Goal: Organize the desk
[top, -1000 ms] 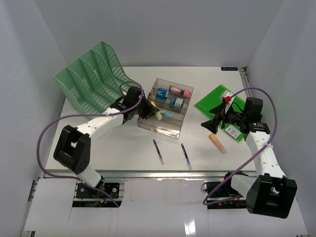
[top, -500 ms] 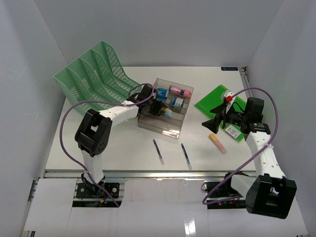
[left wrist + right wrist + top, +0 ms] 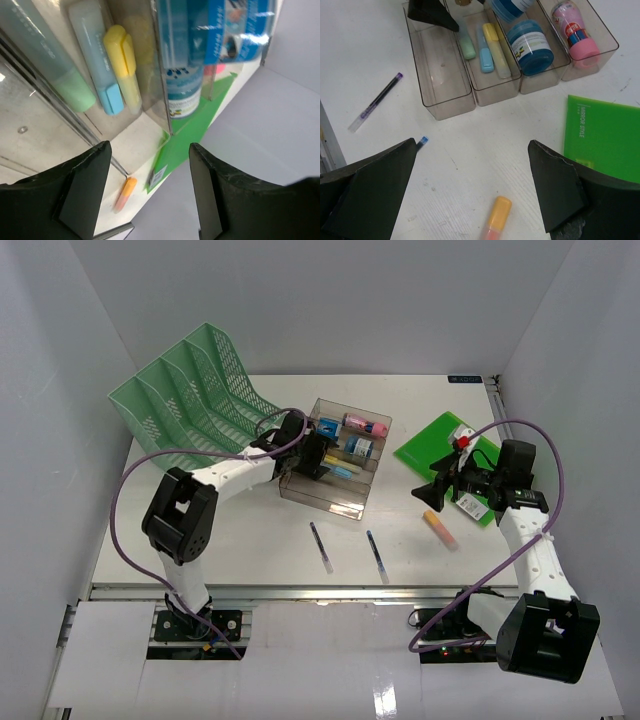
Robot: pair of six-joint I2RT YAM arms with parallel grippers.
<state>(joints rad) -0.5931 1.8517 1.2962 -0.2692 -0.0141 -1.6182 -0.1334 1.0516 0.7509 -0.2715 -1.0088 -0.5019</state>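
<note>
The desk (image 3: 250, 530) is a flat white top, matte and smooth, with a silver metal rail along the near edge where both arms are bolted. It lies under everything else. On its far left stands a mint-green mesh rack (image 3: 185, 400), and in the middle a smoky clear plastic tray (image 3: 335, 455) with long narrow compartments.

The left gripper (image 3: 150, 192) hangs over the tray with its black fingers spread apart and nothing between them. From above it covers part of the tray. Its wrist camera shows, through the glossy walls, a pale green highlighter (image 3: 70, 85), a light blue highlighter (image 3: 100, 62) and a yellow highlighter (image 3: 124, 62) lying side by side. A blue labelled container (image 3: 182, 60) beside them is cut off at the top, and its print is blurred.

The right gripper (image 3: 470, 190) is also wide apart and empty, above the bare desk near an orange highlighter (image 3: 496, 215). Its camera shows a round blue jar (image 3: 532, 47), a pink bottle (image 3: 576, 31) and a glossy green notebook (image 3: 605, 135).

Two thin pens (image 3: 321, 546) lie in front of the tray; only the top view shows both whole.
</note>
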